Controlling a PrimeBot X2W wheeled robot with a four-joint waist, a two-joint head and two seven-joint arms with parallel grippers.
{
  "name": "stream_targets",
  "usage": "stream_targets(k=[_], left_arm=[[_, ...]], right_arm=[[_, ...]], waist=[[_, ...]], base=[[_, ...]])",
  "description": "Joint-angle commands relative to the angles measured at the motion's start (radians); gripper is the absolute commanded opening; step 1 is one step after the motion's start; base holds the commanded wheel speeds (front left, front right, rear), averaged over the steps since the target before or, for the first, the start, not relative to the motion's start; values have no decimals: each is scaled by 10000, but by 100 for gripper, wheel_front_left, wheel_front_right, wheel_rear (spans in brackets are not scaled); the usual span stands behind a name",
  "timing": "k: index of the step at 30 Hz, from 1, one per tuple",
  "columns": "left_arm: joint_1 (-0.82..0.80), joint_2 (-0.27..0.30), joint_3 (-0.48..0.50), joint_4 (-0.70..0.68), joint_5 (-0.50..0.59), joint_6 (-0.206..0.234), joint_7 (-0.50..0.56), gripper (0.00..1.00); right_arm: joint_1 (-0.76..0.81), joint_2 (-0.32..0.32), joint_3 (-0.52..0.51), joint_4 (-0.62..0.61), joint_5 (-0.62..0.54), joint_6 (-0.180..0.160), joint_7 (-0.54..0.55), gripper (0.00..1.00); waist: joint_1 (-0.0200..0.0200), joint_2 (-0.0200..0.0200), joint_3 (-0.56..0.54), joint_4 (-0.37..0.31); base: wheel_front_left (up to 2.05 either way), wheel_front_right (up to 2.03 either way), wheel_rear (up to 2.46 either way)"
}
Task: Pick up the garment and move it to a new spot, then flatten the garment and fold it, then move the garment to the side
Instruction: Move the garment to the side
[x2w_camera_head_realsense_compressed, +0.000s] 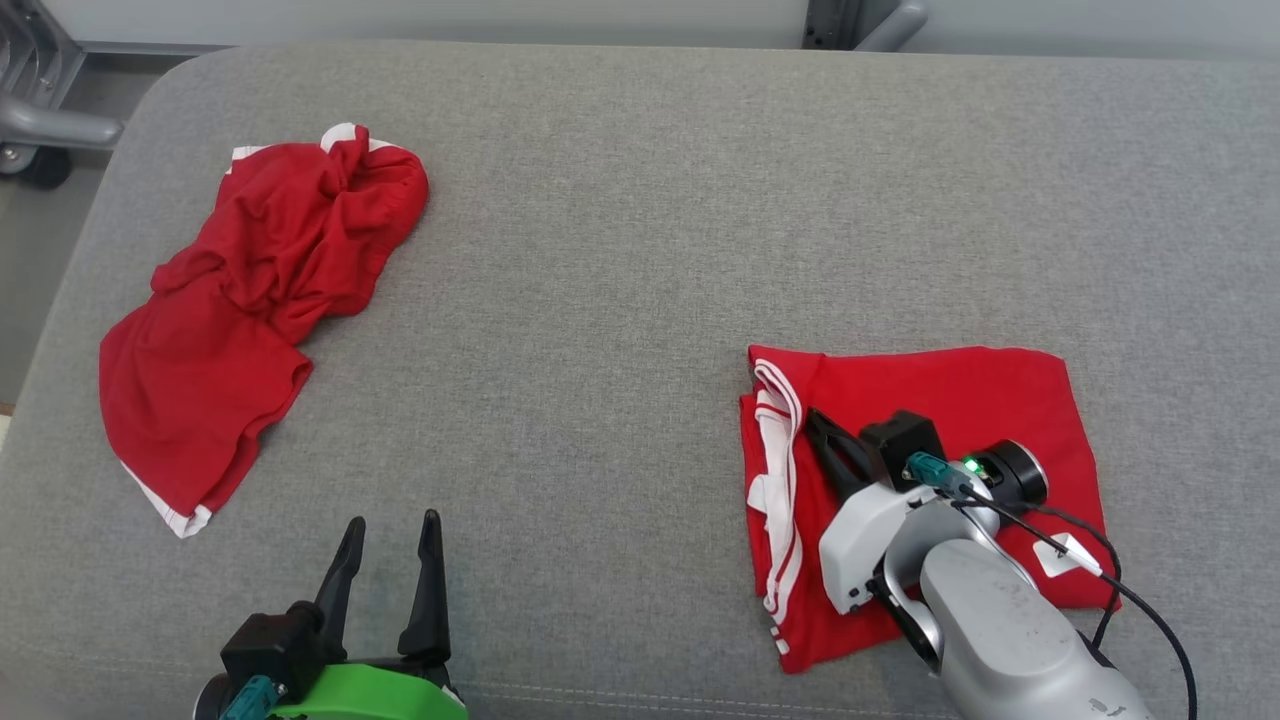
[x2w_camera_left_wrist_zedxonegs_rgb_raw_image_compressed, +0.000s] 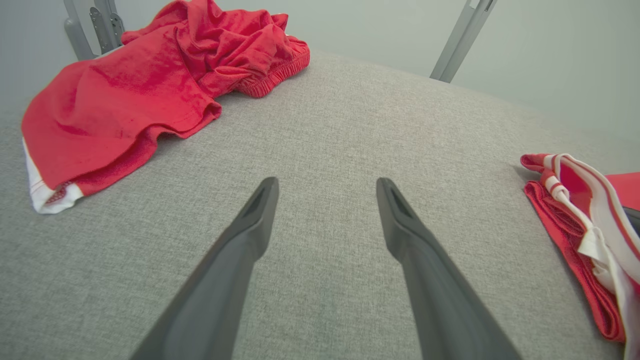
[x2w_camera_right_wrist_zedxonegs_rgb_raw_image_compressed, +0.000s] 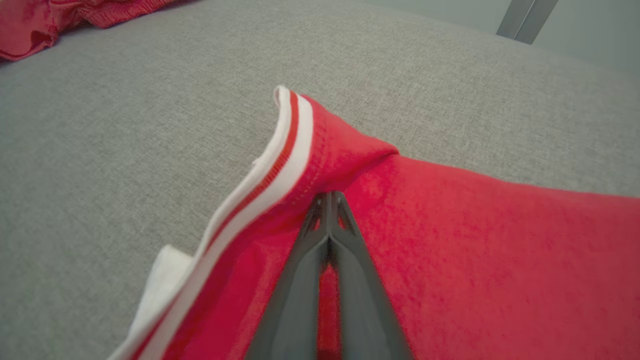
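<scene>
**Head view.** Grey upholstered surface (x2w_camera_head_realsense_compressed: 620, 280) w/ two red garments, well apart.

- **Folded garment** (x2w_camera_head_realsense_compressed: 960, 400): lower right of frame, a flat rectangle lying on the surface. Its white-striped trim (x2w_camera_head_realsense_compressed: 782, 450) runs down the edge nearest frame ctr.
- **Right hand** (x2w_camera_head_realsense_compressed: 812, 415): over the folded garment, pale forearm entering from the bottom right corner. Fingers are pressed together, tips just beside the trim. R wrist view: no gap btwn the two dark fingers, and the red fabric rises in a small ridge at their tips, pinched there. The trim curls up to the left of that ridge.
- **Left hand** (x2w_camera_head_realsense_compressed: 393, 520): bottom left of frame, over bare surface. Fingers are spread wide, nothing btwn them, touching neither garment.
- **Crumpled garment** (x2w_camera_head_realsense_compressed: 250, 290): upper left of frame, bunched in loose folds, white edge at its lower corner. L wrist view: crumpled garment at upper left, the folded garment's trim edge at far right.
</scene>
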Motion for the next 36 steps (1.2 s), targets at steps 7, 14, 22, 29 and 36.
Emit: stream_targets(k=[7,14,22,29,36], left_arm=[[-190,7,-192,62,-188,87,0,100],[-130,7,-252,130,-296,190,0,100],[274,10,35,-12,-429,314,0,100],[679,10,487,-229,-355,392,2,100],[908,10,971,-427,52,319,0,100]], right_arm=[[-727,-41,1263,761,862,-2,6,0],[-856,-31,2810,897,1611,-2,280,0],[-731,-41,3377,171,2227,-7,18,0],[13,-44,1775,-1385,1334,-8,-30,13],[1971,-505,-1115,-3493,-233,-8,-36,100]], waist=[[0,79,139,349],[0,79,-59,413],[0,79,-589,-447],[0,79,-1033,-1474],[0,79,-1409,-2334]], base=[[0,0,0],[0,0,0],[0,0,0],[0,0,0],[0,0,0]])
